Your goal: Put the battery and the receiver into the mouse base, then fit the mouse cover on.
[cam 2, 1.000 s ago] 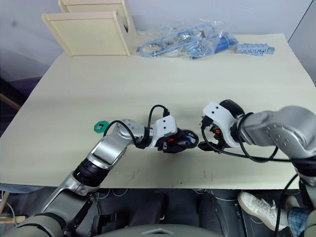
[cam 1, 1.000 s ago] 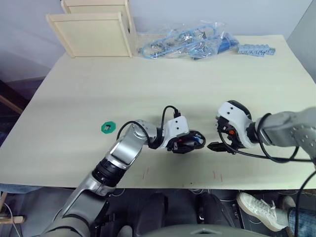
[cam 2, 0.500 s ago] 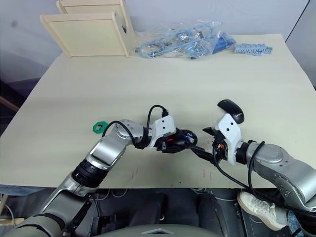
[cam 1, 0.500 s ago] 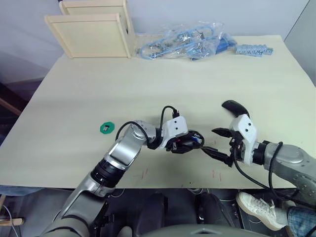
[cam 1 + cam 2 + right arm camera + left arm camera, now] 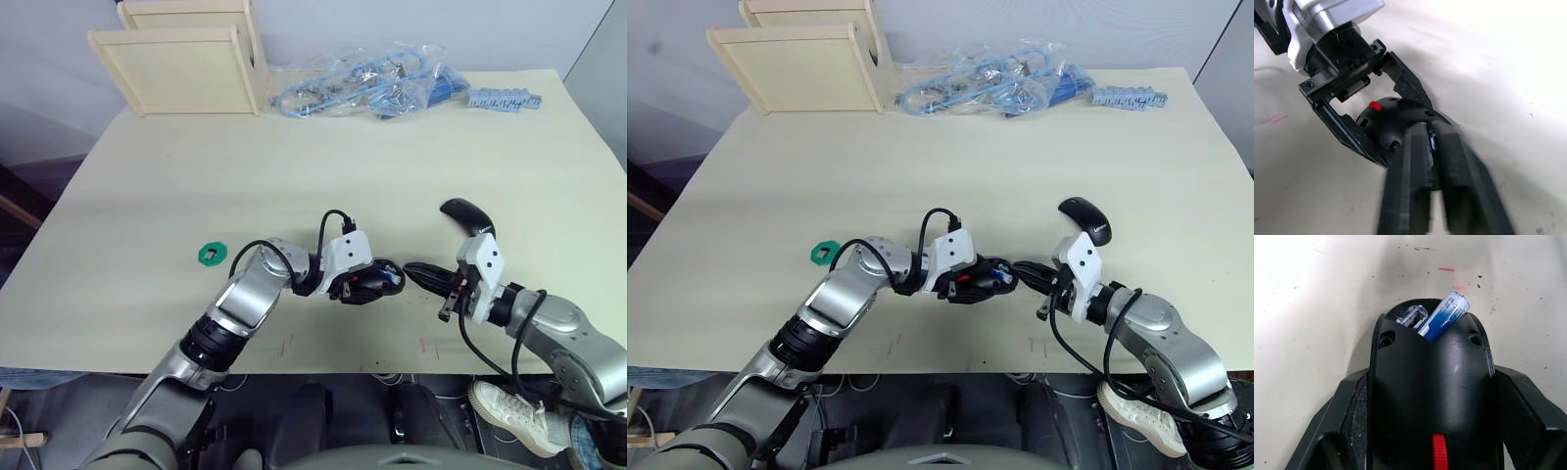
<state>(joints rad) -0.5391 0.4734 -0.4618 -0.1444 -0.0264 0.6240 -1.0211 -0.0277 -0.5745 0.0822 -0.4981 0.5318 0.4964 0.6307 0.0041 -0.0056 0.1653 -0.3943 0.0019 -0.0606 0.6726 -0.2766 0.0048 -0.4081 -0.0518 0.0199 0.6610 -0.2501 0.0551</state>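
Gripping the mouse base (image 5: 1430, 396), left tool (image 5: 364, 286), battery (image 5: 1445, 315) tilted inside, right tool (image 5: 1427, 147) pressed together.

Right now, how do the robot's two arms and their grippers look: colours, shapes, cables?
Both arms have silver-grey metal segments with black ribbed joints. Each wrist carries a white boxy housing, and looping black cables run into it. The left gripper and the right gripper each have two flat, black, angular fingers; the housing at the left gripper shows black screwed brackets in the right wrist view.
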